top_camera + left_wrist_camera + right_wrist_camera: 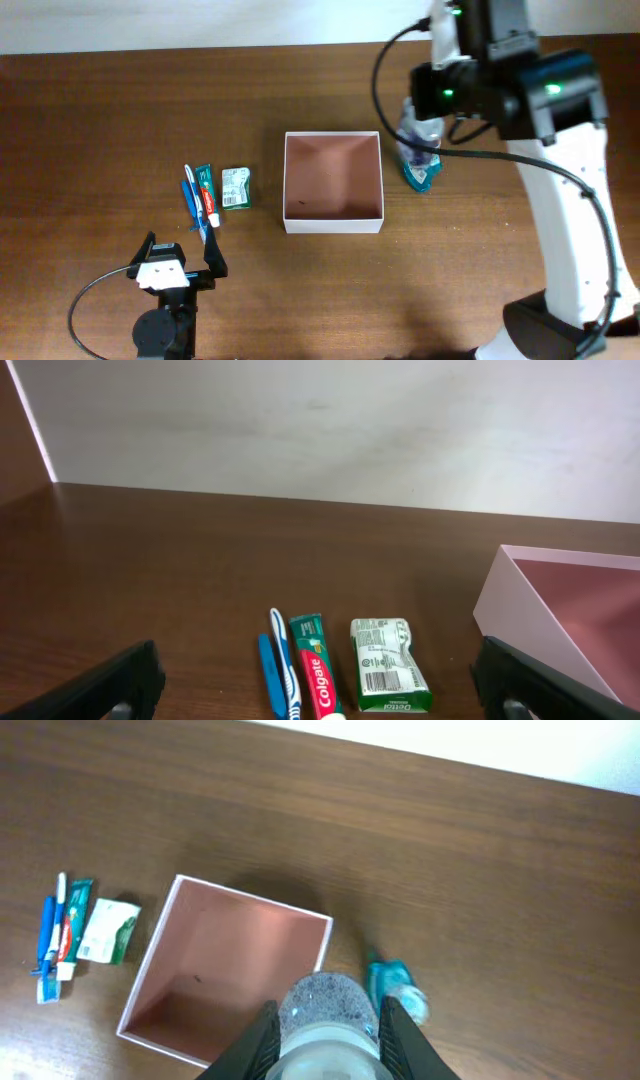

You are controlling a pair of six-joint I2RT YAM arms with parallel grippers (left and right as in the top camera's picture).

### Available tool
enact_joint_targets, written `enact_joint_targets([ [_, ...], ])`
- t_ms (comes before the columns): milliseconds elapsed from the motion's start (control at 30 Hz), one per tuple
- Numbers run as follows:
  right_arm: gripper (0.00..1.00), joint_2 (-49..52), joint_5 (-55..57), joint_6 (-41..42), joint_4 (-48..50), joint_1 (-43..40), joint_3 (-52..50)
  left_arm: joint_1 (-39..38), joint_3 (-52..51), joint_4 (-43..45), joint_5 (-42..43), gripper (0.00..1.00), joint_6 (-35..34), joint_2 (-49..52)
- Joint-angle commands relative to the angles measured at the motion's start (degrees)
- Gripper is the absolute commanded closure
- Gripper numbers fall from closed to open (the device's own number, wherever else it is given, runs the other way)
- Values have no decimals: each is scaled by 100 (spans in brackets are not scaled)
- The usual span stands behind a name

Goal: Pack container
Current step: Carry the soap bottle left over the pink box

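The container (333, 222), a shallow white box with a reddish-pink inside, stands mid-table and holds nothing; it also shows in the right wrist view (160, 965) and the left wrist view (515, 610). My right gripper (424, 118) is shut on a clear bottle (328, 1015), held upright in the air just right of the container's far right corner. A teal bottle (422, 173) lies on the table right of the container, also in the right wrist view (393, 988). My left gripper (180, 262) is open and empty near the front left.
A blue toothbrush (191, 200), a toothpaste tube (207, 194) and a green-and-white packet (236, 187) lie side by side left of the container, just ahead of the left gripper (320, 695). A white wall runs along the table's far edge.
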Motion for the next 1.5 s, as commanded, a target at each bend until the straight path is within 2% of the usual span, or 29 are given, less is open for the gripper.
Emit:
enact_joint_targets([
  [0, 75, 326, 37, 22, 120, 225, 157, 31, -37, 2, 61, 1, 92, -50],
  [567, 75, 1513, 15, 52, 667, 826, 155, 31, -37, 2, 61, 1, 92, -50],
  [833, 75, 1880, 61, 614, 697, 922, 153, 31, -37, 2, 61, 1, 92, -50],
  [1167, 75, 2184, 199, 479, 826, 927, 149, 31, -37, 2, 61, 1, 92, -50],
  [1467, 75, 2192, 671, 975, 678, 920, 114, 31, -37, 2, 61, 1, 92, -50],
])
